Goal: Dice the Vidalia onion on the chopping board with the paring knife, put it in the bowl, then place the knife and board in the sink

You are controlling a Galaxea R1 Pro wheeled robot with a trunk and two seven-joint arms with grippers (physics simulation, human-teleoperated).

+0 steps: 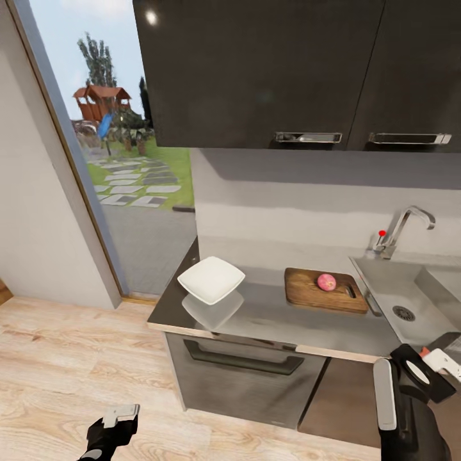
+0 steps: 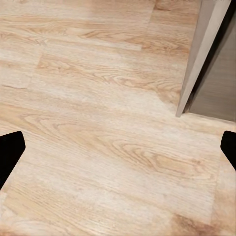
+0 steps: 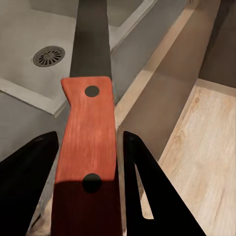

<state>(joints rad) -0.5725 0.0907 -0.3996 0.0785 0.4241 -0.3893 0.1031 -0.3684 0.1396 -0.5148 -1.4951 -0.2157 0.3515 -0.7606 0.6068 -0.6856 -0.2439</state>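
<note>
Kitchen countertop [image 1: 269, 317] bears a reddish onion [image 1: 326, 282] on the brown chopping board [image 1: 307, 291]; right gripper [image 3: 88, 157] clamps the orange-handled paring knife [image 3: 87, 142]

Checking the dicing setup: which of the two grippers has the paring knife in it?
The right gripper: the paring knife sits between its fingers, blade pointing over the sink. The left gripper hangs open above bare floor.

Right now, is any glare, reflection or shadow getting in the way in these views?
Head view: the glossy countertop mirrors the bowl, and a highlight spot sits on the upper cabinet. Right wrist view: the paring knife in the right pincer has its handle base in shadow. Left wrist view: evenly lit floor.
</note>
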